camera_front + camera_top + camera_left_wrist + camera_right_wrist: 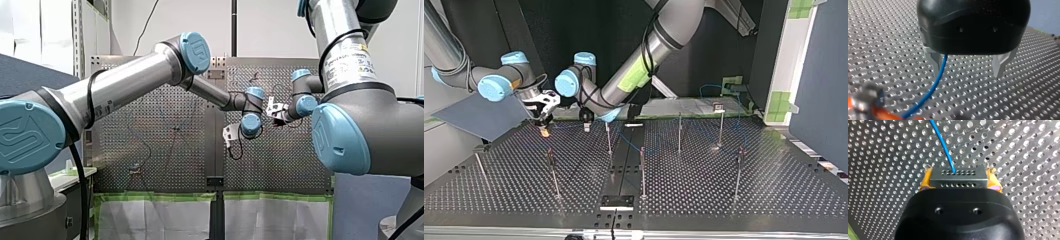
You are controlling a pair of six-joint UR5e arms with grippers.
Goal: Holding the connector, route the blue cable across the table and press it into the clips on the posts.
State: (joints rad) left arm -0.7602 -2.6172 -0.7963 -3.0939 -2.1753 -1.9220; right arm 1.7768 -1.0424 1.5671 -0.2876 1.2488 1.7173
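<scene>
— What does the right gripper (959, 180) hold?
— Its yellow pads (926, 178) are clamped on the grey connector (958, 173), one at each end. The blue cable (944, 145) leaves the connector's face and runs away over the perforated table (885, 157).
— And the left gripper (968, 67)?
— Its two metal fingers (1000, 63) stand wide apart above the table. The cable passes between them, just beside one finger and well clear of the other. Whether it touches that finger cannot be told.
— Where do the two sit in the top view?
— Both hang low over the table's far edge, in the view's left half and near each other. The right gripper is further left.
— And the posts (642, 170)?
— They are thin and upright, spread across the table, nearer the camera than both grippers. How the cable lies among them is too faint to tell.
</scene>
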